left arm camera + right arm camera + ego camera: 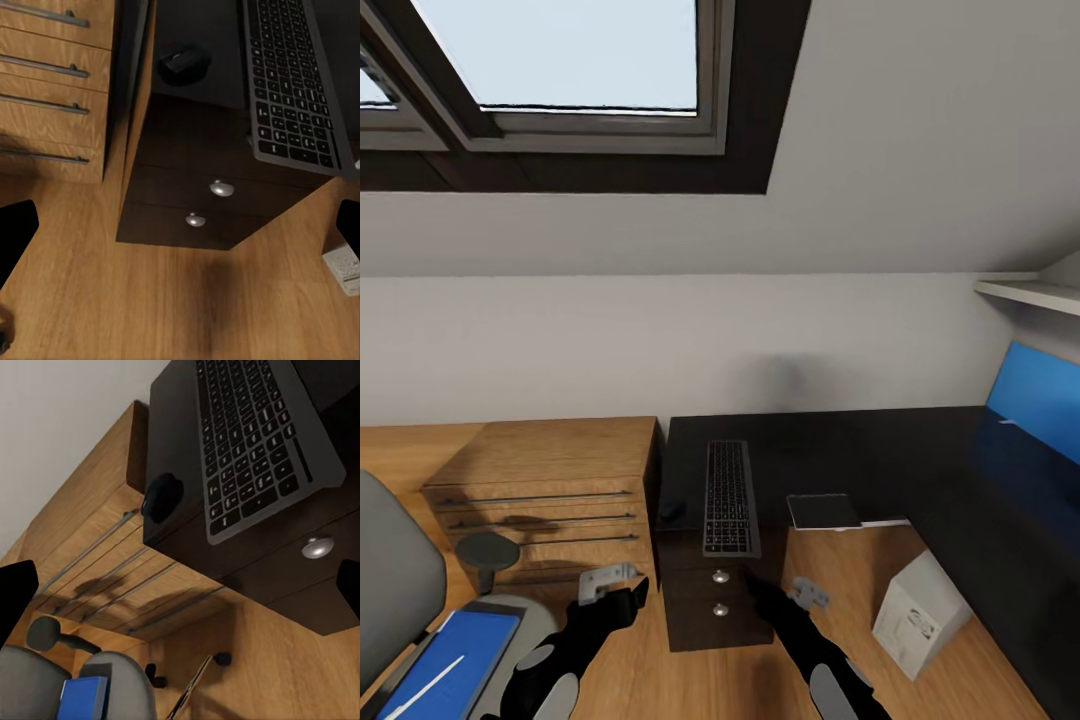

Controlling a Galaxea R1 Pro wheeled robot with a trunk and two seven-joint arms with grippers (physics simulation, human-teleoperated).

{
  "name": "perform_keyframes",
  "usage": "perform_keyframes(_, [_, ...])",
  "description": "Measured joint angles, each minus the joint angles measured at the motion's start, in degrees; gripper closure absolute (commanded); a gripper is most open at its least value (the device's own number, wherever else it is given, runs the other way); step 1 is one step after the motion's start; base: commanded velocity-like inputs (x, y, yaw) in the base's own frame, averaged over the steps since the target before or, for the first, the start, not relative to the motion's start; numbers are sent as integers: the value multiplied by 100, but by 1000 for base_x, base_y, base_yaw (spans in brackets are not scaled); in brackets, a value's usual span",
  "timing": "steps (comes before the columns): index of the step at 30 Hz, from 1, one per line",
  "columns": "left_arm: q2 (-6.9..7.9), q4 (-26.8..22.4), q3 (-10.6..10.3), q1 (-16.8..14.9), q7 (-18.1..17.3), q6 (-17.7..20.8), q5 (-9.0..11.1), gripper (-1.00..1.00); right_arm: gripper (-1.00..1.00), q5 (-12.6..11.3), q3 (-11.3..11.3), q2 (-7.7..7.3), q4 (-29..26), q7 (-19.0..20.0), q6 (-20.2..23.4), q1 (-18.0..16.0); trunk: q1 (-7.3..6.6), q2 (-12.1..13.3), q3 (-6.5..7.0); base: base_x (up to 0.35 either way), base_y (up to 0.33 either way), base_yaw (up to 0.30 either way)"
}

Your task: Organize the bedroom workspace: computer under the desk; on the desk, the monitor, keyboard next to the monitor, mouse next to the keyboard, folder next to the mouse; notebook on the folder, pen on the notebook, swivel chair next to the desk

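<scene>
We see the swivel chair (400, 590) cut by the picture's edge, left of the desk (880, 450), the folder (455, 665) on its seat partly cut off, the keyboard (292, 82) whole, the computer (343, 264) whole beside the desk's drawers

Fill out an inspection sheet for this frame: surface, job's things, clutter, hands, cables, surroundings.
Surface: glossy black desk, wooden floor below.
Job's things: keyboard on the desk, its near end overhanging the drawers; mouse beside it, on the dresser side; notebook at the desk's front edge; computer on the floor by the desk; folder on the seat of the swivel chair, with a thin white stick, perhaps the pen, on it.
Clutter: nothing seen.
Hands: left hand and right hand both open, empty, in front of the drawers.
Cables: nothing seen.
Surroundings: wooden dresser, skylight, blue wall panel.
</scene>
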Motion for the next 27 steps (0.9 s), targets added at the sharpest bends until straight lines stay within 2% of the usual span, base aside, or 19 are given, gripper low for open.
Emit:
perform_keyframes(5, [-6,-3,-4,0,24,-1,-3,-100,-100,4,143,-2,23,46,223,-1,110,-201,-90,0,0,0])
perform_keyframes(8, [-10,0,-14,0,232,1,10,-100,-100,3,167,-3,25,56,279,-1,176,-322,-144,0,0,0])
perform_keyframes(27, [-15,14,-33,0,267,5,5,-100,-100,17,154,-22,24,54,284,-2,595,-1086,-487,-5,0,0])
